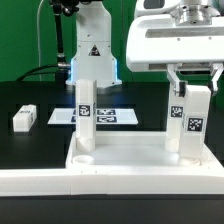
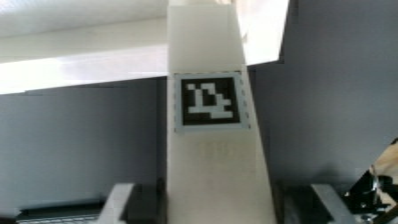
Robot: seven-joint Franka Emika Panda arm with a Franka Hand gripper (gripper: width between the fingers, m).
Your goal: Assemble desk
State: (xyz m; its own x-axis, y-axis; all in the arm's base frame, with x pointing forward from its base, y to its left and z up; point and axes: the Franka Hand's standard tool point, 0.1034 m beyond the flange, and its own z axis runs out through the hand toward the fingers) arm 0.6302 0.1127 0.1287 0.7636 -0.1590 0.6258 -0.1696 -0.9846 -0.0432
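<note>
four legs, one white top, one claw. at the exterior view's left, one leg (image 1: 24,118) lies loose on the black desk (image 1: 30,95), apart from the rest. next, the marker board (image 1: 115,117) lies flat behind a second leg (image 1: 85,118), which stands upright in the left corner socket of the rimmed white top (image 1: 130,150). at the right, the third leg (image 1: 192,125) stands upright at the top's right corner, with the claw (image 1: 193,92) clamped on its upper end, a finger (image 1: 175,85) on each side, and the fourth leg stands behind it.
</note>
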